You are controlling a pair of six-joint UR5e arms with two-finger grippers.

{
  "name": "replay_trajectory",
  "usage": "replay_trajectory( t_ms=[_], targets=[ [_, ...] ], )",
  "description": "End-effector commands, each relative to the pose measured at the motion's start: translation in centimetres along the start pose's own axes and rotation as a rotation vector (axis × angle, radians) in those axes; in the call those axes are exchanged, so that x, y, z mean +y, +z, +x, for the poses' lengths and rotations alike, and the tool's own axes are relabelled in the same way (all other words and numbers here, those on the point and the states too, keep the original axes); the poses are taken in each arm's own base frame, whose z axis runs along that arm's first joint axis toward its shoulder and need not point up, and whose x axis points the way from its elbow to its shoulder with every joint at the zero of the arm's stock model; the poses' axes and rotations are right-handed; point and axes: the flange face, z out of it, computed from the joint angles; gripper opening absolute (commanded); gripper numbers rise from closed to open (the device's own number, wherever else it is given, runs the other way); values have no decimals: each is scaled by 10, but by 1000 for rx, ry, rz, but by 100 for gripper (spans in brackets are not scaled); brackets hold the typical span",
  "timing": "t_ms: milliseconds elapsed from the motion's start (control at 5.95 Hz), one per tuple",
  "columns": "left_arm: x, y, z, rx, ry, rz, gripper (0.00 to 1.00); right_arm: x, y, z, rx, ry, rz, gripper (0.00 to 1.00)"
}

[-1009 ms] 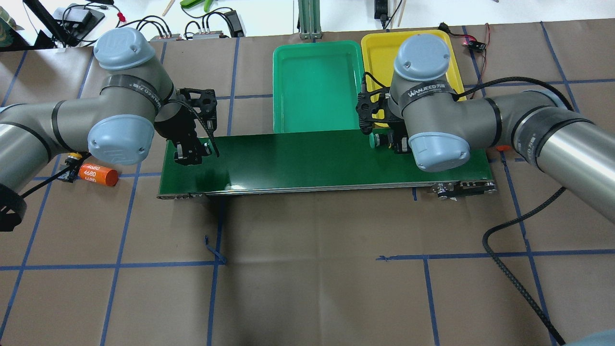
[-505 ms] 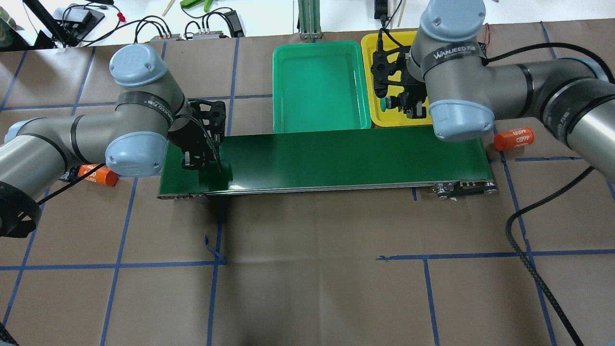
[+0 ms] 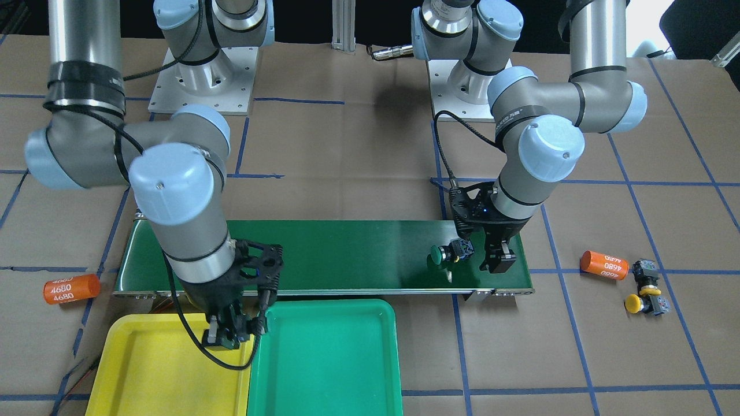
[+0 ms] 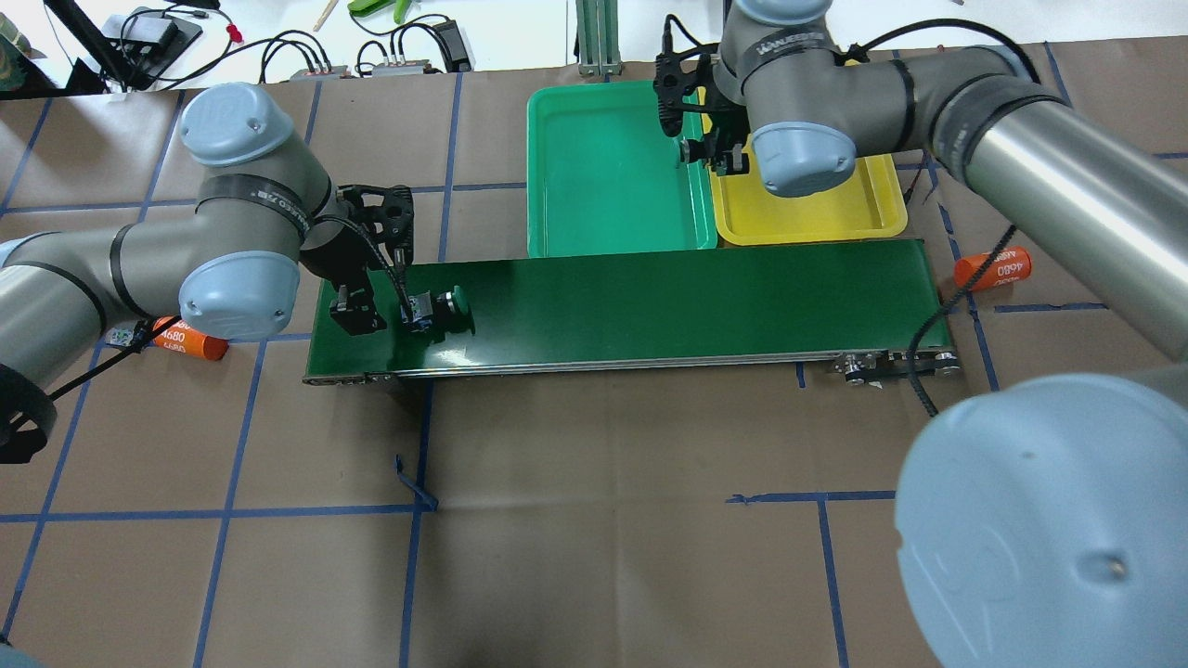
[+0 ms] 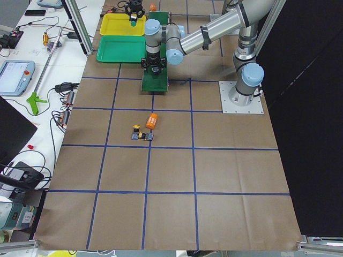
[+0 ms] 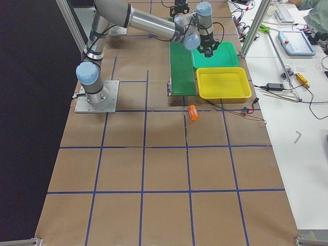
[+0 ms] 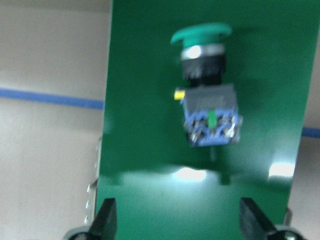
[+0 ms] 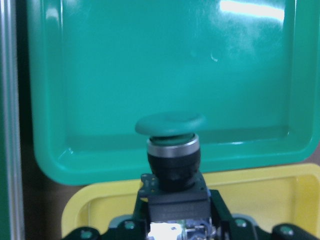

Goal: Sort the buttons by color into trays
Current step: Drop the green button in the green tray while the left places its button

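A green button (image 4: 438,306) lies on its side on the dark-green belt (image 4: 650,297), free of my left gripper (image 4: 379,311). In the left wrist view the green button (image 7: 205,85) sits beyond the open fingertips (image 7: 106,220). My right gripper (image 4: 710,153) is shut on a second green button (image 8: 170,150), held cap-forward over the seam between the green tray (image 4: 603,213) and the yellow tray (image 4: 807,209). A yellow button (image 3: 634,301) lies on the paper off the belt's left end, next to another switch body (image 3: 644,270) whose cap is hidden.
Orange cylinders marked 4680 lie off each belt end (image 3: 604,264) (image 3: 70,289). Both trays stand side by side behind the belt, with nothing inside that I can see. Cables and tools lie along the far table edge (image 4: 399,46).
My left gripper has let go of a green button, which now lies on the belt. The right arm carried its green button from the belt, over the yellow tray, towards the green tray.
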Motion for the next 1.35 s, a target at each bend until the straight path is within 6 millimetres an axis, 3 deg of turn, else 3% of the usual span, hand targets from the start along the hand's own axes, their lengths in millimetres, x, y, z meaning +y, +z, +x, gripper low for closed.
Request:
replay_trajectory(
  t_ms=[0,168,336,505,673,841,1009,1177],
  targets=[
    [120,-25,-34,-58,-257,32,85,-36,69,-3,-69,19,68,13],
    [187,-34,-39,-78,-364,15,86,-44,71,-11,-99,33,73,98],
    [248,-28,-36,-78,-479,23,87,-53,55,-16,-114,58,58,100],
    [305,-4,-33,-59,-613,142,90,-47,14,-20,-170,59,44,100],
    [341,20,-41,-33,-699,149,91,-38,-42,-33,-232,55,13,100],
    [371,38,-66,-27,-740,137,91,-25,-81,-60,-257,5,3,100],
    [389,53,-90,-21,-758,130,91,-11,-107,-96,-261,0,3,100],
    [390,64,-89,0,-769,128,90,-6,-111,-122,-268,16,7,100]
  ],
)
